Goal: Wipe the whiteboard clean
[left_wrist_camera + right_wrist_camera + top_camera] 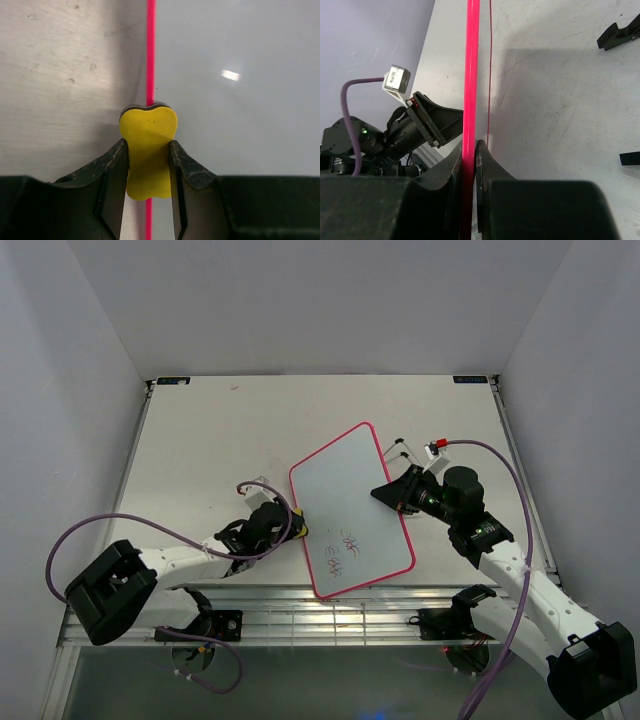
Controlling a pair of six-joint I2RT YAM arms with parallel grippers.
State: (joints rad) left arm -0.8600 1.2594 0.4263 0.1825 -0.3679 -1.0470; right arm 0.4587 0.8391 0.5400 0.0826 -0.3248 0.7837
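Observation:
The whiteboard (345,495), white with a thin pink-red frame, lies slanted in the middle of the table. Dark scribbles (345,550) mark its near part. My left gripper (293,522) is at the board's left edge, shut on a small yellow sponge (150,127). The sponge sits right over the pink frame (150,50), with the white face (235,110) to its right. My right gripper (388,492) is shut on the board's right edge. In the right wrist view the frame (471,75) runs straight down between the closed jaws of the right gripper (469,152).
Two black-tipped metal legs stick out from behind the board near its far right corner. They show in the right wrist view too, one leg (619,35) higher and another leg (630,158) lower. White walls enclose the table on three sides.

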